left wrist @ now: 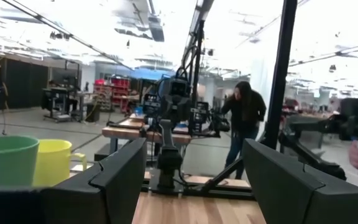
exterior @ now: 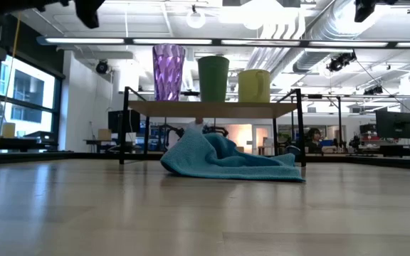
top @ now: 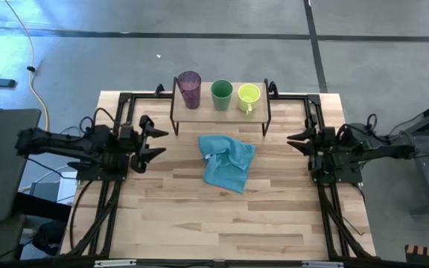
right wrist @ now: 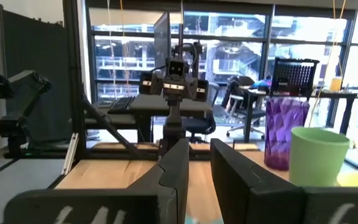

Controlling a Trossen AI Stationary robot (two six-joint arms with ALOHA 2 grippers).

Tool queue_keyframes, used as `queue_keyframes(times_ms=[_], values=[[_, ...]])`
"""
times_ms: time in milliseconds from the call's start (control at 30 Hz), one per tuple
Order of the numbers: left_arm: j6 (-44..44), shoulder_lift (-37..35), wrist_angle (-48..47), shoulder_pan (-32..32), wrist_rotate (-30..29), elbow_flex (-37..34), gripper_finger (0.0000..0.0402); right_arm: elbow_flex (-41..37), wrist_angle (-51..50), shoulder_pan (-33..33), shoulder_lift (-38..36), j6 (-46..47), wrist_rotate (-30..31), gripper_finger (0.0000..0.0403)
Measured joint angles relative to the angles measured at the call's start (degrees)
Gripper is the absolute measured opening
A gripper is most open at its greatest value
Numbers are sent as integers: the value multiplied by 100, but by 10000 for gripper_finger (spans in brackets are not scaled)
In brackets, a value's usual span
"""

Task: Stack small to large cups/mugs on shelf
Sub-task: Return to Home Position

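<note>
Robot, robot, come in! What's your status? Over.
Left gripper open, empty, left edge. Right gripper nearly closed, empty, right edge. Purple tumbler, green cup, yellow mug lined up on shelf. Blue cloth on table in front of shelf.

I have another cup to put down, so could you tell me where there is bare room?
The widest bare patch is the table in front of the cloth. Narrower bare strips lie between the cloth and the left gripper, and between it and the right gripper. The shelf is crowded: tumbler, green cup and mug fill its top in a row.
</note>
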Motion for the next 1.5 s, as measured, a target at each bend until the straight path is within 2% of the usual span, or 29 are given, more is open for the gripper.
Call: queue_keyframes(times_ms=[300,600,933,1500], values=[[-312,-654,-9,0,-278,-665,255,-211,-274,-3,-173,268,122,57],[-631,-792,293,-2,-362,-1106,255,-1296,1237,-17,-410,603,66,57],[-912,-911,282,-2,-362,-1318,255,-1875,1594,-21,-683,1058,-6,57],[-1175,-1919,193,-2,-554,-1841,255,-2350,1741,-111,-876,1327,-71,57]])
